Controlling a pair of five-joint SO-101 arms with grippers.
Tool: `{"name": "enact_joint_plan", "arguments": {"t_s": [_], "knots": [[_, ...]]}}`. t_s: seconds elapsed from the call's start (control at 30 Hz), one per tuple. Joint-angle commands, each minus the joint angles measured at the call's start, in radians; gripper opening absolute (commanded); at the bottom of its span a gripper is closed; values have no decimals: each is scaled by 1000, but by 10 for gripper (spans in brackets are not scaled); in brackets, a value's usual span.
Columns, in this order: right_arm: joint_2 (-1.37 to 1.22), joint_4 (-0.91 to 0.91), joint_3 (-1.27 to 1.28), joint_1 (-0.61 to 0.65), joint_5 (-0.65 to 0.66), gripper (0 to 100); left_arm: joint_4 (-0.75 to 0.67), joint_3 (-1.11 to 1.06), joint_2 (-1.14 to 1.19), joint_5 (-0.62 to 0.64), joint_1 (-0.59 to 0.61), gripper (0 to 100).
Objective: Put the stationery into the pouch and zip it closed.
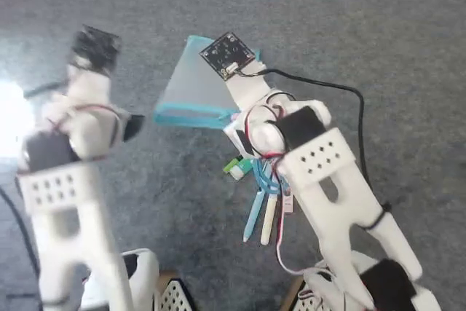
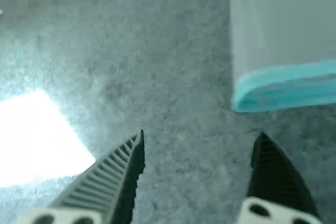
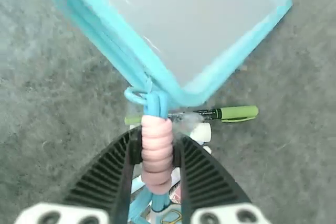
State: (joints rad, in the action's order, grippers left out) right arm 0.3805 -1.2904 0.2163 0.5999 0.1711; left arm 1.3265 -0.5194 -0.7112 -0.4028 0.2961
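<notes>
Overhead view of two white robot arms on a grey, carpet-like tabletop (image 1: 378,49). A translucent pouch (image 1: 193,81) with teal edging is held up by one corner at upper centre of the frame. The stationery, a small bundle of pens (image 1: 263,209) and a green marker (image 1: 237,167), lies just below the pouch, partly under the arm in the right half of the frame. None of it is in the pouch.

In the right wrist view, the right pincer (image 3: 156,137) is pressed together on a pink coiled pull (image 3: 156,158), which is joined to a teal ring at a corner of the pouch (image 3: 184,30). The green marker (image 3: 231,113) lies just past that corner.

In the left wrist view, the left pincer (image 2: 200,135) is spread wide with nothing between its jaws. It hangs above bare tabletop, near one teal corner of the pouch (image 2: 278,85) but not touching it. A bright patch of light (image 2: 31,140) falls on the surface at lower left.

Likely risks:
- Nothing pins the pouch down, so a tug on the pull would probably drag the whole pouch instead of running the zip.
- The coil looks soft and could stretch or slip out of the jaws.
- If the zip runs shut now, the stationery is locked out.
- The right arm sits close over the pens, so a sweep could scatter them.
- Whether the zip is open cannot be told.

The marker's barrel carries dark print, too small to read. No other label or writing can be made out.
</notes>
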Motion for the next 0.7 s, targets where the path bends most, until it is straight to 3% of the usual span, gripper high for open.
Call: {"name": "enact_joint_plan", "arguments": {"t_s": [0.0,0.3,0.67], "knots": [[94,-7,-60,-10,12,7,-29,-105,-192,21,-95,318],[234,-101,-58,-10,12,7,-413,-438,-304,173,-95,319],[289,-111,49,-5,14,7,-370,-410,-308,210,-101,319]]}}
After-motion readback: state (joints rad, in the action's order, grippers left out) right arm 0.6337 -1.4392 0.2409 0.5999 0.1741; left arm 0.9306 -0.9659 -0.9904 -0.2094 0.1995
